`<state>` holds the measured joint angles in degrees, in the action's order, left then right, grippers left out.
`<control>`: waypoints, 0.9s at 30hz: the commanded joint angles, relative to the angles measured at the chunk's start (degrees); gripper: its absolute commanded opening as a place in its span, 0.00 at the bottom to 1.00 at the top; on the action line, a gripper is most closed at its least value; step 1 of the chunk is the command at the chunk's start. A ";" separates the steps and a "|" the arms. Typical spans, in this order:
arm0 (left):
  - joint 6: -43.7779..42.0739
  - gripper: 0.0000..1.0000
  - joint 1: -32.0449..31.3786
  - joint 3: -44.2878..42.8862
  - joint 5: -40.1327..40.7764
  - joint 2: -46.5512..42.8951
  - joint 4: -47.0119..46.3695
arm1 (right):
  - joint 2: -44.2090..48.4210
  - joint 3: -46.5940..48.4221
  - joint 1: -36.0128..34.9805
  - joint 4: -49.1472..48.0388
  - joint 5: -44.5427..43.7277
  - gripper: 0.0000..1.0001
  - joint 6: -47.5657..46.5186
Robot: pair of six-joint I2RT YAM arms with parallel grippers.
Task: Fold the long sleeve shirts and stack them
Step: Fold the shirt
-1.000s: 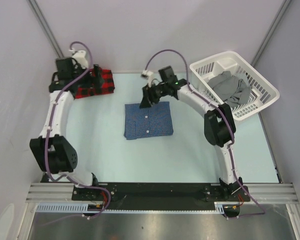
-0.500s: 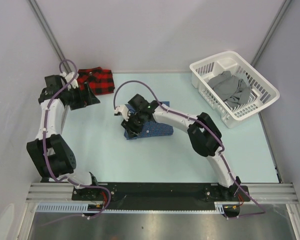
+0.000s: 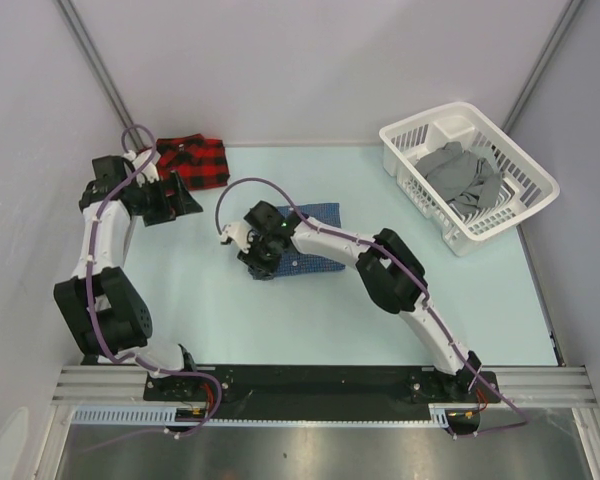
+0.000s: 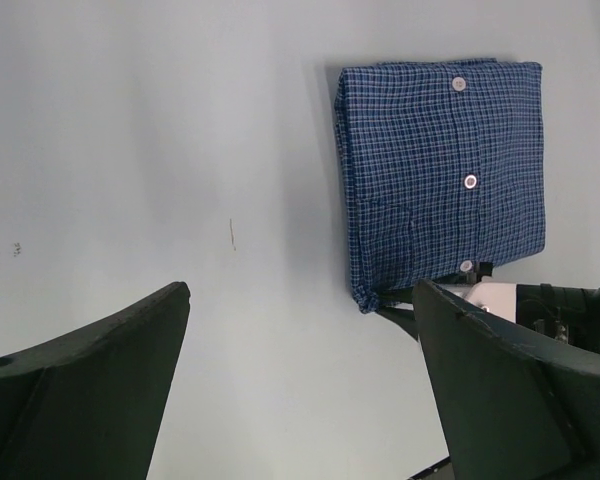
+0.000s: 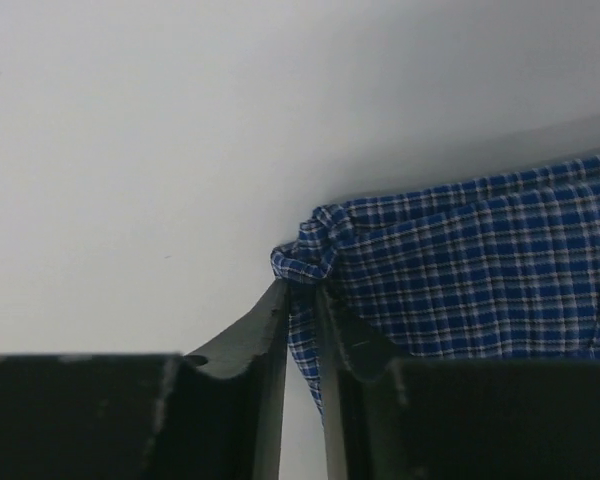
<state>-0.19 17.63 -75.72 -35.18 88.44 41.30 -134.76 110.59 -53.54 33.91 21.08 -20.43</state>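
The folded dark blue check shirt (image 3: 315,240) lies mid-table, white buttons up; it also shows in the left wrist view (image 4: 445,170) and the right wrist view (image 5: 480,270). My right gripper (image 3: 259,262) is shut on the shirt's near left corner (image 5: 302,290), cloth pinched between the fingers. The folded red-and-black plaid shirt (image 3: 192,160) lies at the far left corner. My left gripper (image 3: 183,200) is open and empty, just in front of the plaid shirt, pointing toward the blue one.
A white basket (image 3: 468,172) with grey cloth (image 3: 462,180) inside stands at the far right. Walls close in behind and on both sides. The arm bases and a black rail (image 3: 310,385) run along the near edge.
My right gripper swung from the blue shirt's far edge to its near left corner and closed on it. My left gripper drew back from the plaid shirt.
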 commanded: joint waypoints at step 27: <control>9.93 0.58 -17.10 19.90 -22.57 18.96 -24.67 | 29.21 -24.90 11.51 29.11 11.69 0.62 -18.44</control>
<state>2.55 1.48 -58.57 -54.02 107.59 27.97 -107.44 78.11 -44.56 61.98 28.51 -45.23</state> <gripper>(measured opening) 0.602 0.612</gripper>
